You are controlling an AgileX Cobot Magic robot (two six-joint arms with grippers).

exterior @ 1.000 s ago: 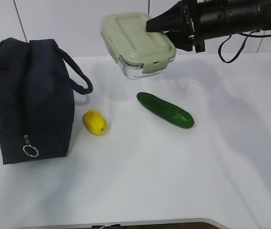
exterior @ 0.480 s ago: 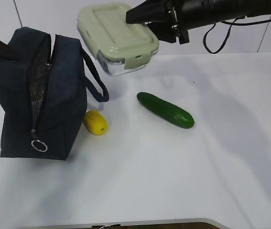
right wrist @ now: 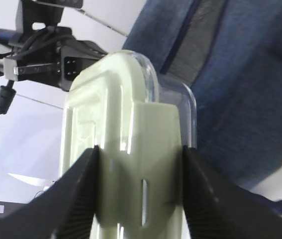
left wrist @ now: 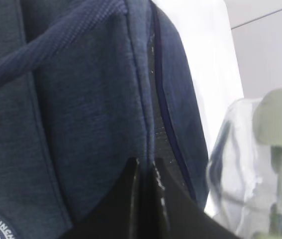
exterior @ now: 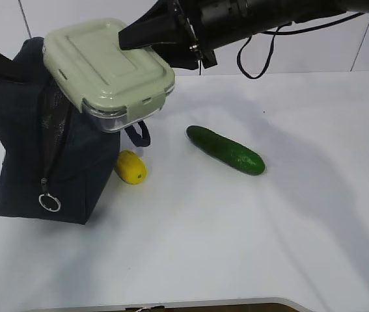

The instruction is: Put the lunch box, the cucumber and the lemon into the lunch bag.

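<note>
The right gripper (right wrist: 138,184) was clamped across the rigid, likely heavy glass lunch box (exterior: 109,71), while the left gripper (left wrist: 144,167) was pinched tight on the soft lunch bag (exterior: 34,162) edge.

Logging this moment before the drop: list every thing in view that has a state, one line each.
lunch bag: standing on the table, zipper open, top edge pinched.
lunch box: lid clipped shut, held tilted in the air at the bag's opening, not yet inside.
cucumber: lying on the table, untouched.
lemon: lying on the table beside the bag.
left gripper: shut on the bag's edge.
right gripper: clamped on the lunch box.
</note>
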